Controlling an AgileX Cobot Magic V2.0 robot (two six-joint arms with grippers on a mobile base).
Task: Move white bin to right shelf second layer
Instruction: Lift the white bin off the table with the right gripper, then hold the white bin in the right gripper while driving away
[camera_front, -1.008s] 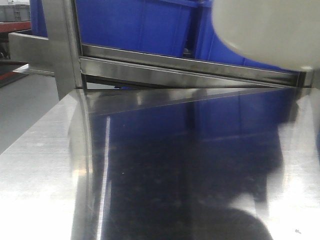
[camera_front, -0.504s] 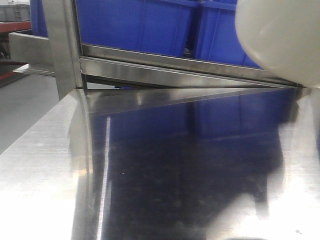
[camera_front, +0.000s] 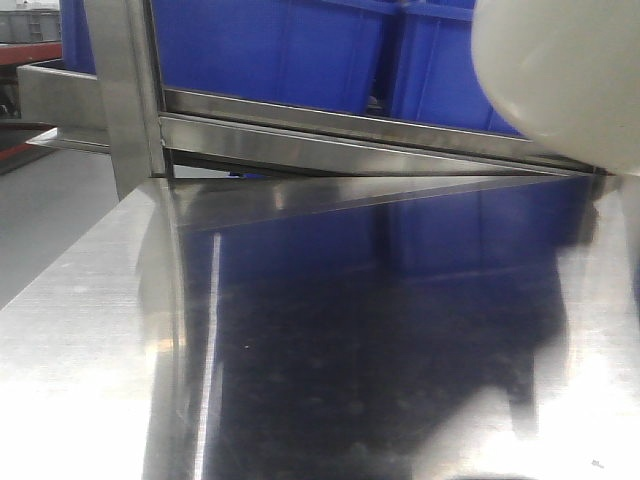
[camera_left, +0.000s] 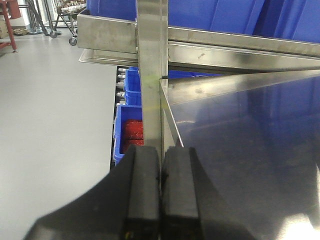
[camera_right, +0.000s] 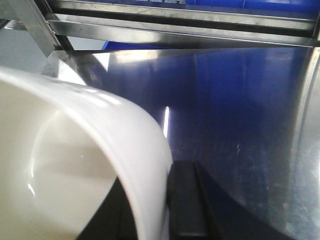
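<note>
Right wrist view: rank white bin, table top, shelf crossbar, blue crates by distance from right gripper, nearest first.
1. white bin: rim held in the right gripper, left side.
2. table top: below and ahead.
3. shelf crossbar: along the table's far edge.
4. blue crates: behind the crossbar, at the top.

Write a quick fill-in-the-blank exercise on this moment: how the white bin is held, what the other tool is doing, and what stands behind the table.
1. The right tool clamps the wall of the white bin: one finger inside, the other ____.
2. The left tool is shut and holds ____.
3. The crates behind the steel table are ____ in colour.
Missing words: outside; nothing; blue.
</note>
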